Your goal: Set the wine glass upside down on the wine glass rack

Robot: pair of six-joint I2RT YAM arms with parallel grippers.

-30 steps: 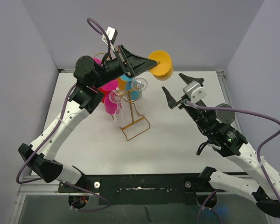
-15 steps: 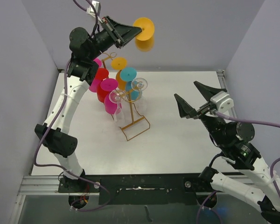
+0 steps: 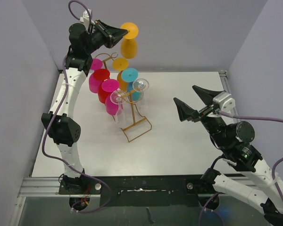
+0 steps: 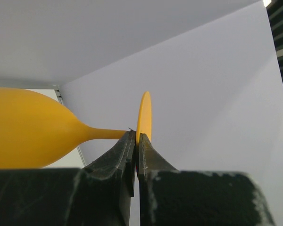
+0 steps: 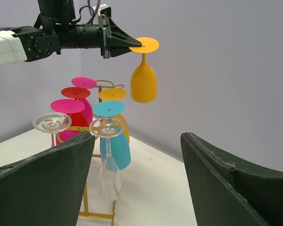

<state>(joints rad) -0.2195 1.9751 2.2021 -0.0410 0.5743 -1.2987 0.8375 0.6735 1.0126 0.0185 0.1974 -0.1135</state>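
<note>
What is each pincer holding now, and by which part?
The left pincer grips the orange wine glass by its foot. The right pincer holds nothing.

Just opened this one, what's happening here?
The left gripper is shut on the flat foot of an opaque orange wine glass, holding it upside down in the air, higher than the gold wire wine glass rack. It is not yet hung. Several coloured and clear glasses already hang on the rack. The right gripper hovers open over the table, holding nothing.
</note>
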